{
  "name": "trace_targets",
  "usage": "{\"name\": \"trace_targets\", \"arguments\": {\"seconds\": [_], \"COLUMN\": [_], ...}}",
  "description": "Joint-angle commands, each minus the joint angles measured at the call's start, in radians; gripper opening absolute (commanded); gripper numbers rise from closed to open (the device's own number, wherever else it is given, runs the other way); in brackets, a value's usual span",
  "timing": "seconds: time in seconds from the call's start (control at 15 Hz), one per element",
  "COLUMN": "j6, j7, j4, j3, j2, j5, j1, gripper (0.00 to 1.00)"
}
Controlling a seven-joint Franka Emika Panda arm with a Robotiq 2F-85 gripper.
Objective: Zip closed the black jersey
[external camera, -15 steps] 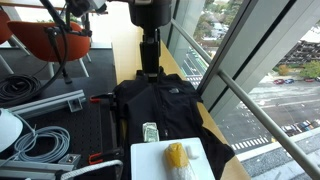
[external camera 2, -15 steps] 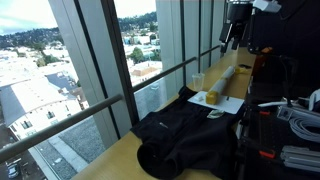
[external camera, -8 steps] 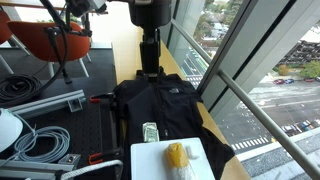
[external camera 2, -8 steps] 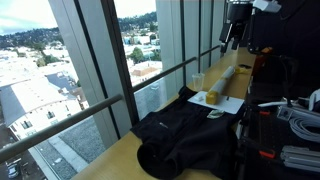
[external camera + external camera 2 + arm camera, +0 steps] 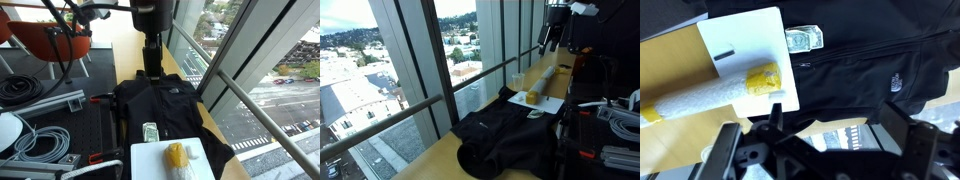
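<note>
The black jersey [image 5: 160,110] lies spread on the wooden counter, its small white chest logo [image 5: 174,89] facing up. It also shows in an exterior view [image 5: 505,135] and across the wrist view [image 5: 865,60], where the logo [image 5: 895,77] is at the right. My gripper [image 5: 152,68] hangs high above the jersey's middle, towards the white board, also seen in an exterior view [image 5: 551,42]. In the wrist view its two fingers [image 5: 830,135] stand wide apart with nothing between them.
A white board [image 5: 172,160] with a yellow object [image 5: 176,154] lies at the jersey's near end, a folded banknote [image 5: 803,39] beside it. Window glass and a railing [image 5: 235,95] run along one side. Cables and a coiled hose [image 5: 40,145] lie on the other side.
The gripper has shifted slightly sideways above the jersey; the jersey and other objects have not moved.
</note>
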State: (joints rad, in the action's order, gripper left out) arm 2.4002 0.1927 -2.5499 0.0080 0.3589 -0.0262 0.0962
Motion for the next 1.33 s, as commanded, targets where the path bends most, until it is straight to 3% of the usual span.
{"name": "trace_targets", "arguments": {"seconds": [0.0,0.33,0.67,1.27], "j6": [0.09,0.196,0.163,0.188], "j7": [-0.054,-0.202,-0.484,-0.556], "j4": [0.0,0.031,0.114,0.299], "j3": [-0.026,-0.059,-0.075,-0.041], "j2": [-0.061,-0.201,-0.374,-0.662], "j5": [0.05,0.173,0.38,0.335], "j1": [-0.03,-0.08,-0.111,0.005], "gripper": [1.0,1.0,1.0,1.0]}}
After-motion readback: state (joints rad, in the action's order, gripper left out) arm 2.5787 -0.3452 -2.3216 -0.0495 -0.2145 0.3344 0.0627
